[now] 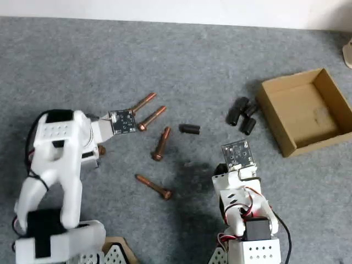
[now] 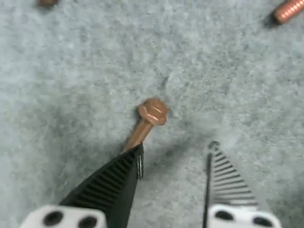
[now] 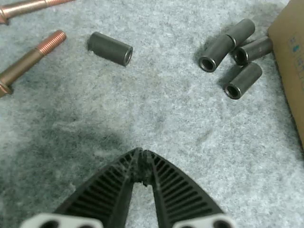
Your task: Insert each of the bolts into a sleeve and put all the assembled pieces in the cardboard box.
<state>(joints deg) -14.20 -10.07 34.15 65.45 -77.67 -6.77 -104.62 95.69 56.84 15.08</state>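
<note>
Right, starting far left with the left gripper [image 2: 176, 147]: part open, low over the carpet [image 2: 71, 71], clamped on nothing. Touching, or all but touching, a bolt [image 2: 148, 118] with the dark finger [image 2: 118, 175]. Shank tucked under that tip, hex head poking out beyond, off to one side of the gap rather than inside it.

Looks like the pick-up of this bolt as the step in hand. To do it well:
- Shift sideways first, to centre the shank between the jaws.
- Drop to the carpet and close across the shank just behind the head, never on the head itself.
- Go gently, since a nudge from that finger could well mean a roll away.
- Leave the threaded end sticking out, free for a sleeve later.

Moving right in the high view: another bolt [image 1: 161, 144] mid-table, with three more loose around it, all lying flat and apart. Next, a lone sleeve [image 1: 190, 129] on its side, well apart from its fellows.

Then the right gripper [image 3: 142, 173]: fingers pressed together, holding nothing, hanging above bare carpet short of that sleeve.

Further right, a cluster of sleeves [image 1: 242, 115], touching one another, just beside the box [image 1: 276, 118]. No bolt inside any sleeve, so by this reckoning barely begun, with the whole job ahead.
</note>
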